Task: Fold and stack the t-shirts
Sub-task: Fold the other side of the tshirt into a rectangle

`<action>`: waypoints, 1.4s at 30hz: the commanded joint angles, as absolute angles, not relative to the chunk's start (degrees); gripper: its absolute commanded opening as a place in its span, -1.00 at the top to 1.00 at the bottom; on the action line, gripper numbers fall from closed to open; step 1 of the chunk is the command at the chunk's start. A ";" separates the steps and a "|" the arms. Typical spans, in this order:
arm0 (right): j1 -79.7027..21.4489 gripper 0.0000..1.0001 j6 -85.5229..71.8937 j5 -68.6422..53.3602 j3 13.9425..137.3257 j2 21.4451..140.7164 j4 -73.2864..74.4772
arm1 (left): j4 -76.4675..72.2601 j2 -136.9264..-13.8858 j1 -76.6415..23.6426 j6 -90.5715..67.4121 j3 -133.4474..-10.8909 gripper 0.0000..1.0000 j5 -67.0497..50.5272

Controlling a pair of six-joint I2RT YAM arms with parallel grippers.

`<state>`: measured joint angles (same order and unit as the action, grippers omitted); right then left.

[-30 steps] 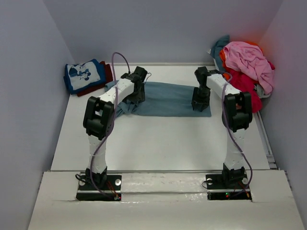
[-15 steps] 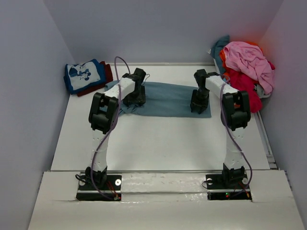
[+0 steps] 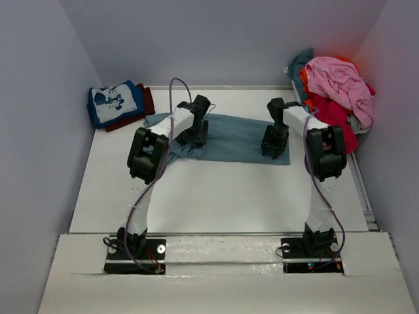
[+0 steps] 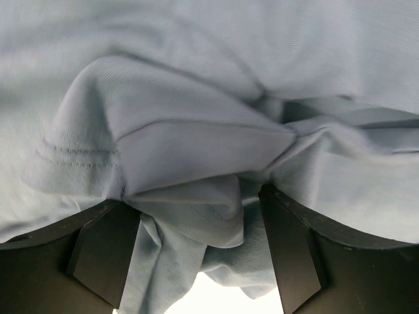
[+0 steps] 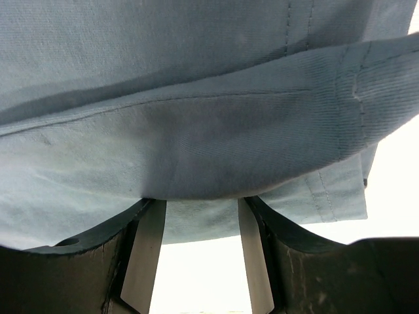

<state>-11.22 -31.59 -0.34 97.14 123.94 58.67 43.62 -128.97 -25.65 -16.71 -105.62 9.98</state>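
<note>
**A:** There's the slate-blue t-shirt (image 3: 239, 136), spread flat across the far middle of the table (image 3: 216, 196), its left end rumpled.

**B:** And the left gripper (image 4: 196, 199) is right in that rumple. Its jaws are part-way closed, with a fat bunch of cloth wedged between the fingers (image 4: 105, 255), touching both.

**A:** The right gripper (image 5: 201, 206) is at the shirt's right edge. Jaws a narrow gap apart, tips buried under a fold of hem. Pinching it? No.

**B:** Far left corner: the folded blue cartoon tee (image 3: 114, 103) lies on a dark red tee (image 3: 149, 98).

**A:** Far right, a loose heap: pink tee (image 3: 340, 82) on top, red tee (image 3: 340, 121) below, orange tee (image 3: 304, 78) and teal tee (image 3: 300, 62) peeking out behind.
</note>
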 commanded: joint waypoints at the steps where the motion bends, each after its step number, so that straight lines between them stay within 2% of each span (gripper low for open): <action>1: -10.20 -0.08 -35.07 3.42 94.22 120.24 58.10 | 47.11 -131.39 -30.49 -14.59 -107.93 -0.67 7.21; 10: -8.09 -0.10 -38.84 9.84 92.20 114.88 59.24 | 45.97 -131.75 -33.66 -12.75 -110.74 -0.67 1.32; 18: -5.27 -0.10 -39.02 11.86 91.93 112.94 59.85 | 45.35 -130.43 -33.66 -12.39 -109.07 -0.67 0.88; 25: -5.27 -0.09 -36.57 7.83 93.42 112.94 58.98 | 44.91 -127.80 -33.66 -14.15 -108.90 -0.68 8.42; 32: -6.32 -0.09 -32.18 6.24 100.36 113.11 60.99 | 45.79 -119.90 -33.66 -18.89 -109.69 -0.70 18.98; 42: -8.00 -0.08 -31.46 4.92 99.76 113.38 60.29 | 47.20 -111.98 -33.13 -20.04 -102.40 -0.64 17.06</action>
<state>-7.25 -32.29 5.87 100.01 115.04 60.07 44.77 -115.22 -33.15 -19.42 -106.89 17.32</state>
